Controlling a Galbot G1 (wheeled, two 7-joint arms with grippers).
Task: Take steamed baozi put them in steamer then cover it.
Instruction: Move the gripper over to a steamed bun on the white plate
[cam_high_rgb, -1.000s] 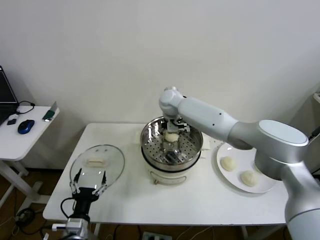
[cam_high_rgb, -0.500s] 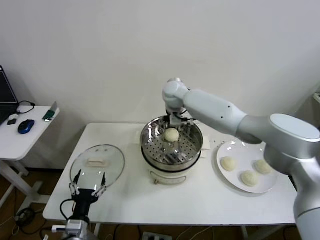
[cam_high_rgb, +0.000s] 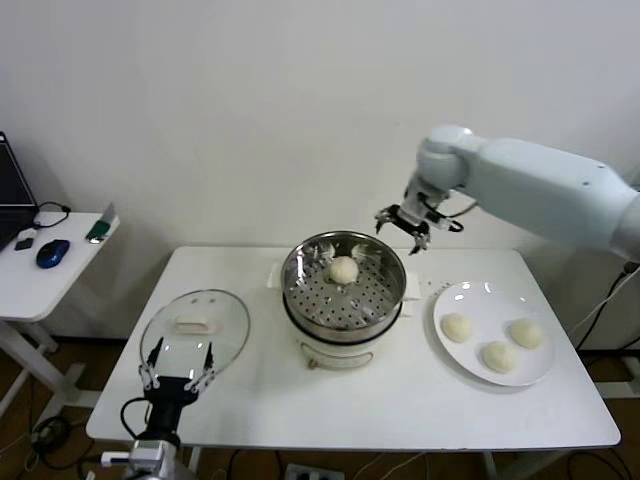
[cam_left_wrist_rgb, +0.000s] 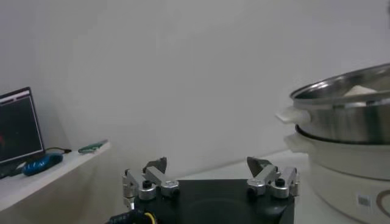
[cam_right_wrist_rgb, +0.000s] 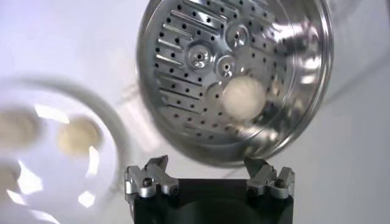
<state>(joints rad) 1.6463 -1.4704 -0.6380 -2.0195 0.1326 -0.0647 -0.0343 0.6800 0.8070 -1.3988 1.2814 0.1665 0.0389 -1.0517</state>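
**One bun in, three to go**

With one baozi (cam_high_rgb: 343, 269) already lying in the steamer (cam_high_rgb: 343, 283), toward its back wall, you are between placements: your right gripper (cam_high_rgb: 414, 225) hangs empty in the air above the table, between the steamer's far rim and the plate (cam_high_rgb: 478, 296), its fingers spread wide and holding nothing. Three more baozi (cam_high_rgb: 457, 327) (cam_high_rgb: 498, 356) (cam_high_rgb: 526, 333) sit on that white plate, on the table to the right of the steamer.

Your left gripper (cam_high_rgb: 178, 370) waits well above the table's near-left edge, just in front of the cover (cam_high_rgb: 195, 330), fingers likewise apart. That glass cover lies flat on the table, well left of the steamer, handle up.

Your next move, as I judge it, is to swing the right gripper out over the plate, come down on the nearest bun and close gently; soft dough will likely dent under a hard squeeze. Leave the cover until all four are in.
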